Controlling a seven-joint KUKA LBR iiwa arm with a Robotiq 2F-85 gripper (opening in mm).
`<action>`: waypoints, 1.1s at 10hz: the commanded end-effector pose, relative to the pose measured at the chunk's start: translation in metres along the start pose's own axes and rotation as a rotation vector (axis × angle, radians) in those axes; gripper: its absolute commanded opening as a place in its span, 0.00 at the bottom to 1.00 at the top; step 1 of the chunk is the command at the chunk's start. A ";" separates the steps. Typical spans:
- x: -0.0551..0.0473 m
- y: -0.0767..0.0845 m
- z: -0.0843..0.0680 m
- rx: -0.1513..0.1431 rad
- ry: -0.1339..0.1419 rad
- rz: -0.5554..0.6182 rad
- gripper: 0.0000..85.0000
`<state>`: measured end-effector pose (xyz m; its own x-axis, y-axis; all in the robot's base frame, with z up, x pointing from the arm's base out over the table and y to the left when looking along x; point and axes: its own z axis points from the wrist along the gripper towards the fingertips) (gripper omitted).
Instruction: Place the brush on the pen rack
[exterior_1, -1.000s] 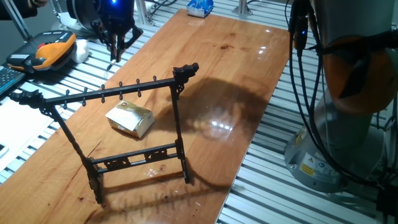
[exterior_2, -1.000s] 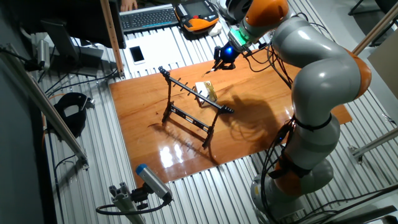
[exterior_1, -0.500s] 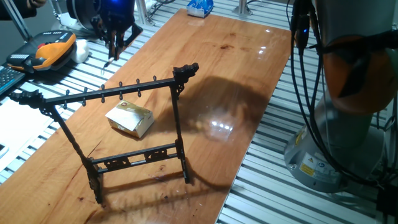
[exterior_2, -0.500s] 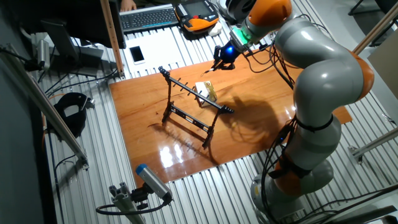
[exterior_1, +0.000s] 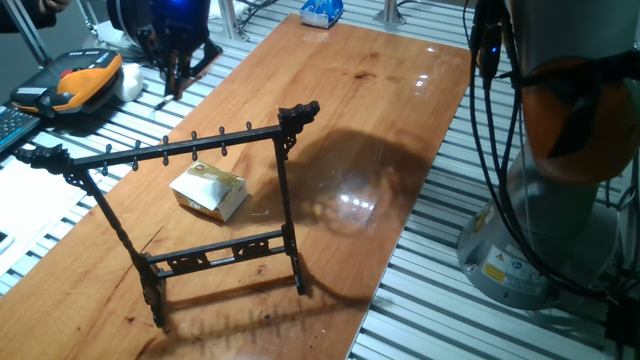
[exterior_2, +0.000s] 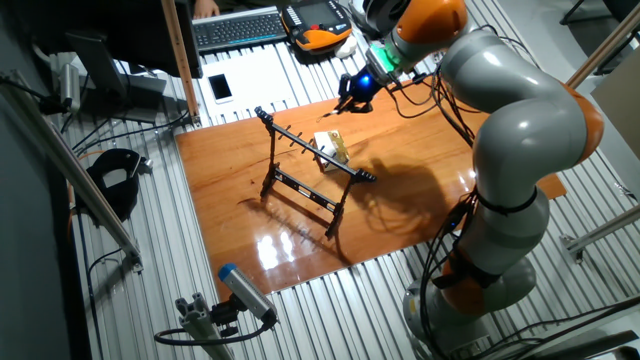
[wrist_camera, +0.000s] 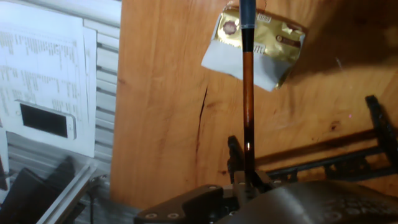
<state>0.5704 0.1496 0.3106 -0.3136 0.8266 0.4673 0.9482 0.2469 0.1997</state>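
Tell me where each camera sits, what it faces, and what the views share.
One fixed view: low at the table's end, facing the rack and box; arm base right, gripper top left.
The other fixed view: high, across the table, whole arm visible, gripper beyond the rack.
Hand view: on the hand, looking down along the brush held in the jaws, box below.
All share rack and box.

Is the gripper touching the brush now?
Touching. In the hand view the brush comes straight out from between the shut fingers of the gripper.
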 end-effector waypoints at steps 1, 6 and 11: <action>0.005 0.002 0.000 0.000 0.006 0.004 0.00; 0.027 0.003 0.018 -0.040 0.060 0.046 0.00; 0.045 0.009 0.015 -0.039 0.081 0.076 0.00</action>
<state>0.5653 0.1974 0.3207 -0.2423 0.7949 0.5563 0.9680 0.1598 0.1934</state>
